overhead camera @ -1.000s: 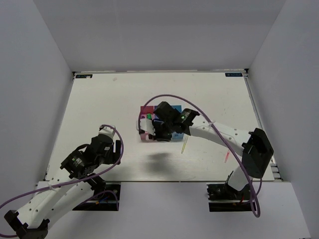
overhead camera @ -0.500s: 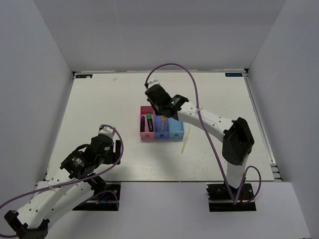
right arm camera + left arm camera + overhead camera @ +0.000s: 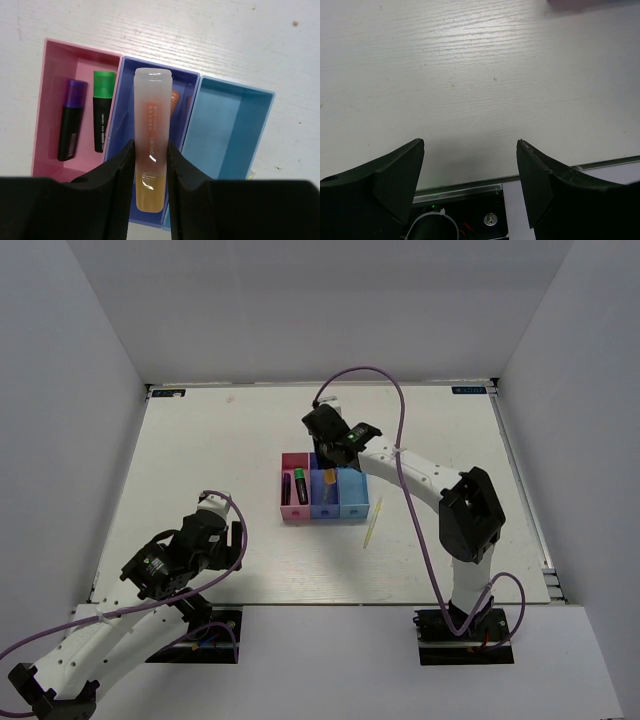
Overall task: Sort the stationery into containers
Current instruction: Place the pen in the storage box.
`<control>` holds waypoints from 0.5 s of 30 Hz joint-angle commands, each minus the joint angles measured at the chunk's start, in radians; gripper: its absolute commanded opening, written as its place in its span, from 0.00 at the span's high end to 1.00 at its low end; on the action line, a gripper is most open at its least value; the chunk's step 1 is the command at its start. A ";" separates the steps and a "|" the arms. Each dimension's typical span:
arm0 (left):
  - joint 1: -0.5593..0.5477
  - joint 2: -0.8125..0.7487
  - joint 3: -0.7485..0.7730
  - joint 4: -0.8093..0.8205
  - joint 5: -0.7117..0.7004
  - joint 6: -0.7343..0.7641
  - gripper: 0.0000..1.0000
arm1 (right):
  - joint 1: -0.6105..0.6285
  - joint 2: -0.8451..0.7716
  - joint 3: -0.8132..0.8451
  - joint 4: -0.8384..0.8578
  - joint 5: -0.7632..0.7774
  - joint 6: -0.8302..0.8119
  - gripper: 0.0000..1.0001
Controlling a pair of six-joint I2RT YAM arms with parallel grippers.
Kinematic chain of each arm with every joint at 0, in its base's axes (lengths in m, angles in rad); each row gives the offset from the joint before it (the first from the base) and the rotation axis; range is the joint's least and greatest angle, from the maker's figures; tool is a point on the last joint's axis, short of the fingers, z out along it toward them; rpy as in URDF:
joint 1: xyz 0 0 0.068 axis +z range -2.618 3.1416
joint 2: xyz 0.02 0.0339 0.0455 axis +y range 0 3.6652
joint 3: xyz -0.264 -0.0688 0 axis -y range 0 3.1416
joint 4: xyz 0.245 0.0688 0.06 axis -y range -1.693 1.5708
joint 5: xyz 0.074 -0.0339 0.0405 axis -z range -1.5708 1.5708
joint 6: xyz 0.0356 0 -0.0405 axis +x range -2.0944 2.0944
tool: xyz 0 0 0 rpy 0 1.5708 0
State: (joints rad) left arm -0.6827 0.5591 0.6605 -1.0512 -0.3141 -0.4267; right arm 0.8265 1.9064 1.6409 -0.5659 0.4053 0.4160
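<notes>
My right gripper point(image 3: 150, 150) is shut on a clear orange-tipped highlighter point(image 3: 151, 125) and holds it above the blue bin point(image 3: 116, 115), the middle of three joined bins. A second orange highlighter point(image 3: 174, 101) lies in that blue bin. The pink bin point(image 3: 50, 75) holds the purple marker point(image 3: 72, 120) and the green-capped dark marker point(image 3: 101, 112). The teal bin point(image 3: 225, 130) is empty. In the top view the right gripper point(image 3: 333, 445) is over the bins' far side. The thin yellow pen point(image 3: 371, 525) lies right of the bins. The pink pen is hidden. My left gripper point(image 3: 470, 150) is open and empty.
The left arm point(image 3: 185, 550) is folded back near the table's front edge point(image 3: 470, 186), with its black base mount just below. The right arm point(image 3: 465, 520) reaches across the right half of the table with its purple cable arching over it. White walls enclose the table.
My right gripper has moved level from over the bins to their far side, still holding the highlighter. The bins are now uncovered. The left arm has not moved.
</notes>
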 commanded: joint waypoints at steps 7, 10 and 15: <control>0.005 0.001 -0.010 -0.004 -0.011 -0.006 0.15 | -0.017 0.019 -0.009 0.009 -0.108 0.024 0.63; 0.005 0.004 -0.009 -0.004 -0.010 -0.006 0.15 | -0.021 0.013 -0.009 0.009 -0.125 0.020 0.50; 0.005 0.002 -0.009 -0.006 -0.011 -0.004 0.15 | -0.030 -0.018 -0.013 0.012 -0.161 -0.015 0.41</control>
State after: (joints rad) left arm -0.6827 0.5598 0.6605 -1.0512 -0.3145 -0.4271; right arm 0.8047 1.9312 1.6379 -0.5728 0.2764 0.4187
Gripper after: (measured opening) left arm 0.845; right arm 0.587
